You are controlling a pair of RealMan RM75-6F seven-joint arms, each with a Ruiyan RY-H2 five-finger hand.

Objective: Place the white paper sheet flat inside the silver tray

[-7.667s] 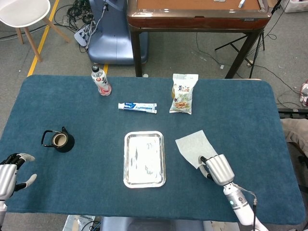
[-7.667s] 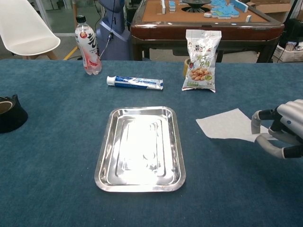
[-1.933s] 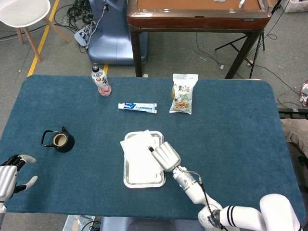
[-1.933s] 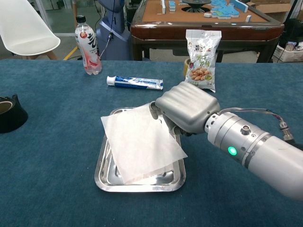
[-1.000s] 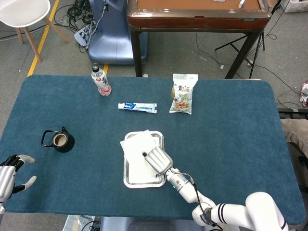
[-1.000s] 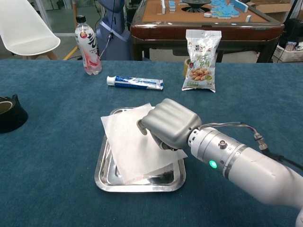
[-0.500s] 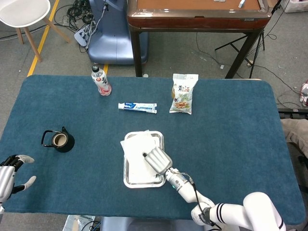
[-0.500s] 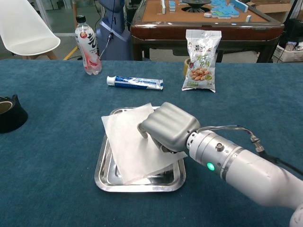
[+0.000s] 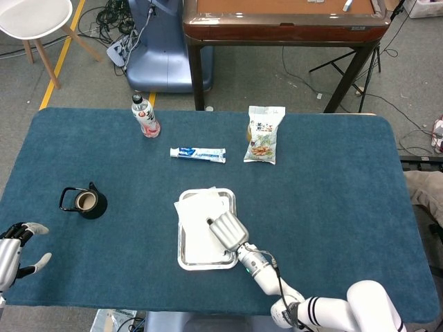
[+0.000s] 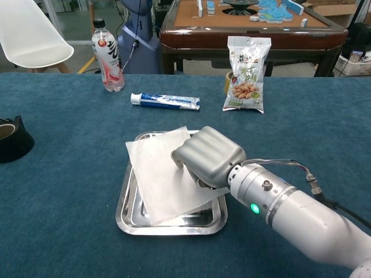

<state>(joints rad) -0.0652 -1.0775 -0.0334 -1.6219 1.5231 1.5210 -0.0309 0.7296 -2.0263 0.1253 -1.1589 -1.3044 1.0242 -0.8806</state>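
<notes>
The white paper sheet (image 10: 159, 174) (image 9: 197, 221) lies over the silver tray (image 10: 128, 213) (image 9: 181, 261), turned askew, with its far left corner past the tray's rim. My right hand (image 10: 207, 155) (image 9: 227, 231) is over the sheet's right part, fingers curled down onto the paper; whether it still pinches the paper I cannot tell. My left hand (image 9: 15, 252) shows only in the head view, at the table's near left corner, fingers apart and holding nothing.
A black teapot sits at the left. Along the far side stand a drink bottle (image 10: 108, 56) (image 9: 145, 115), a toothpaste tube (image 10: 166, 101) (image 9: 198, 154) and a snack bag (image 10: 247, 73) (image 9: 264, 134). Bare blue tabletop (image 9: 332, 200) spreads to the right.
Since 7.7 s ago my right hand carried the sheet from the table's right side onto the tray. In the last second the hand and sheet barely shifted, settling slightly lower.
</notes>
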